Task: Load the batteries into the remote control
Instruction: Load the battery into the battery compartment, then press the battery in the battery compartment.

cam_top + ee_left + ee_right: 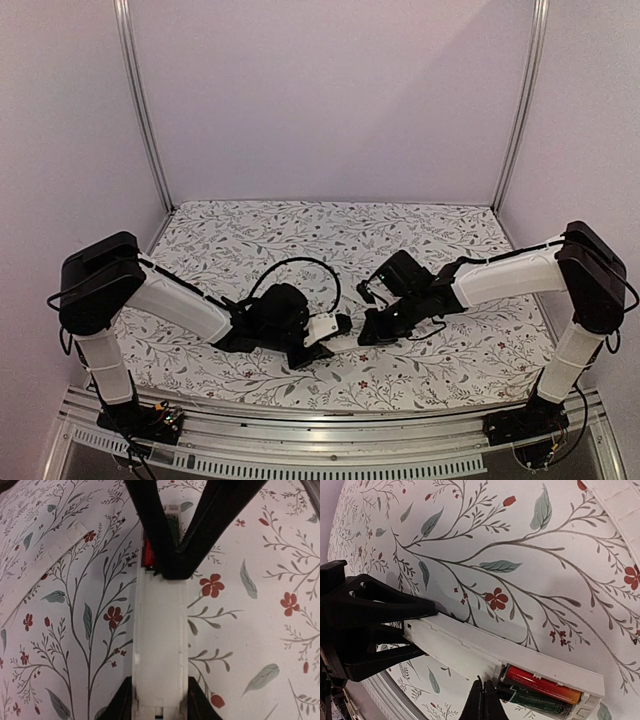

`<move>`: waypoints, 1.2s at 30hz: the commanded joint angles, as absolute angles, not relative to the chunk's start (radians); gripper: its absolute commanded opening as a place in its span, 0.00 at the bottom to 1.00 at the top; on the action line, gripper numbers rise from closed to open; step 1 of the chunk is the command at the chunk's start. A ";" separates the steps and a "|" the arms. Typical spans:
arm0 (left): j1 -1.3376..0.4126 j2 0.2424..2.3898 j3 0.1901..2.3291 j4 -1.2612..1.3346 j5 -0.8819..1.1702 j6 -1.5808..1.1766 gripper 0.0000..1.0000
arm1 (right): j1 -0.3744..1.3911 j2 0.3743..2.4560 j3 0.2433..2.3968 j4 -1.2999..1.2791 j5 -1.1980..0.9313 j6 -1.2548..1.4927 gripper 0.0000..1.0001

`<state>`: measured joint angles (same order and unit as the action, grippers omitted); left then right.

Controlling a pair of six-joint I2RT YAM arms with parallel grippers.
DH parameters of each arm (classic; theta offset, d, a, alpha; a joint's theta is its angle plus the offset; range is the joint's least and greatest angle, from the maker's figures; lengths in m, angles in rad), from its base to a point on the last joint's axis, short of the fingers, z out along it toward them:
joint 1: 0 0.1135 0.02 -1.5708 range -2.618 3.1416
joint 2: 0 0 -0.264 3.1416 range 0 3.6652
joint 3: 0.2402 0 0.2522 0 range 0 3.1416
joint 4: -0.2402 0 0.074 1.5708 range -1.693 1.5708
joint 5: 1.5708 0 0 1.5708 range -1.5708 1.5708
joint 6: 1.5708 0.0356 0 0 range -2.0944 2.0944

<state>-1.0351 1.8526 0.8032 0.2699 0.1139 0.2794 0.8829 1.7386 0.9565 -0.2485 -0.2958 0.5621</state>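
My left gripper (160, 709) is shut on one end of the white remote control (160, 645), holding it just above the flowered cloth. The far end of the remote control (470, 642) has an open compartment. Two batteries lie in it side by side, one red-orange (545, 684) and one dark (540, 702). My right gripper (483, 689) is shut with nothing between its fingers. Its tips rest against the edge of the white back panel beside the batteries. In the top view both grippers, left (325, 340) and right (368, 330), meet over the remote control (348, 343).
A pale strip (50, 555) lies on the cloth behind the remote; it also shows as a pale strip (620, 502) in the right wrist view. The metal rail (330, 440) at the table's near edge runs in front of both grippers.
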 commanded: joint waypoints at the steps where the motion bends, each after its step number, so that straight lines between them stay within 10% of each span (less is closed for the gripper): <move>1: -1.053 1.902 0.798 0.199 0.101 0.287 0.00 | 0.873 1.770 0.954 -0.288 -0.245 0.550 0.00; 36: -1.053 1.915 0.822 0.163 0.100 0.323 0.00 | 0.796 1.723 0.971 -0.341 -0.304 0.451 0.00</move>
